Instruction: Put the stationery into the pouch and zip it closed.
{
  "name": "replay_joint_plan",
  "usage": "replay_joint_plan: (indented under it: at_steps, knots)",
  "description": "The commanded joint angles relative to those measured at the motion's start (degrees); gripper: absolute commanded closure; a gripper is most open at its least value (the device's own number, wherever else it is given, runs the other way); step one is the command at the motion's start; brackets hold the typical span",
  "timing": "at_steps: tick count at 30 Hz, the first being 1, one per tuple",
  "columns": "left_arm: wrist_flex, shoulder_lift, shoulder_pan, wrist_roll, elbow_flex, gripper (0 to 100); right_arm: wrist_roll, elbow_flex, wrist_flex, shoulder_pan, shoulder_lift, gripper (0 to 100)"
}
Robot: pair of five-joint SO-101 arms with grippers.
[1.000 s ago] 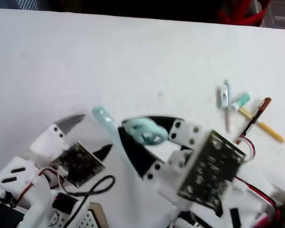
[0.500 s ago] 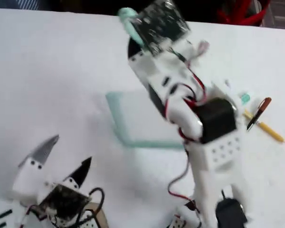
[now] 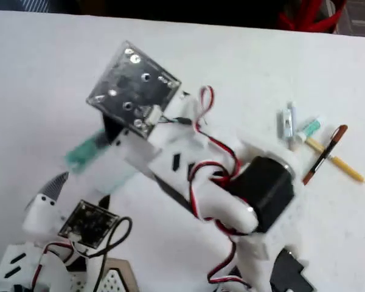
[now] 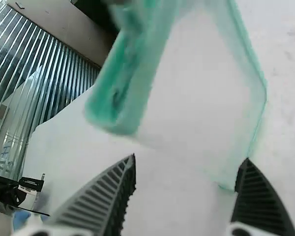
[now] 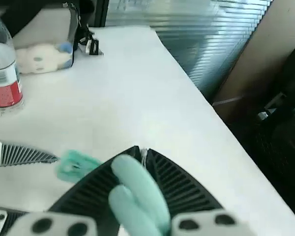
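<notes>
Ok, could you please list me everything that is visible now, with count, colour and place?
pouch: one, clear with teal edge, held over the table's left half
pen: one, brown, table's right side
pencil: one, yellow, crossing the pen
marker: one, white with teal cap, beside the pen
small grey item: one, beside the marker; kind unclear
bottle: one, clear with red label, standing on the table
table: one, white
right gripper: dark fingers, shut on the pouch's edge
left gripper: dark fingers, open, near the pouch
</notes>
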Motion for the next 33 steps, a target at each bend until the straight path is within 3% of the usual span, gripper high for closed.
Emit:
replay_joint_plan:
  at_steps: [1, 14, 20, 24, 27, 33]
  knots:
    - [-1.7, 0.0, 1.4, -0.3, -0.3, 68, 0.5, -1.9, 2.7, -0.8, -2.7, 98.1]
    - [-5.0, 0.0, 4.2, 6.0, 0.0, 68, 0.5, -1.4, 4.2, -1.0, -3.5, 98.1]
    - [-4.7, 0.0, 16.5, 6.1, 0.1, 68, 0.5, -1.4, 4.1, -1.0, -3.1, 98.1]
    - [-3.3, 0.0, 21.1, 4.0, -0.2, 68, 0.5, -1.4, 2.3, -0.7, -3.1, 98.1]
    - [-2.7, 0.0, 21.2, -0.4, -0.2, 68, 0.6, -1.4, 1.2, -0.7, -3.0, 98.1]
    - [-0.7, 0.0, 20.4, -0.4, -2.0, 68, 3.7, -1.4, 0.8, -0.6, -0.8, 98.1]
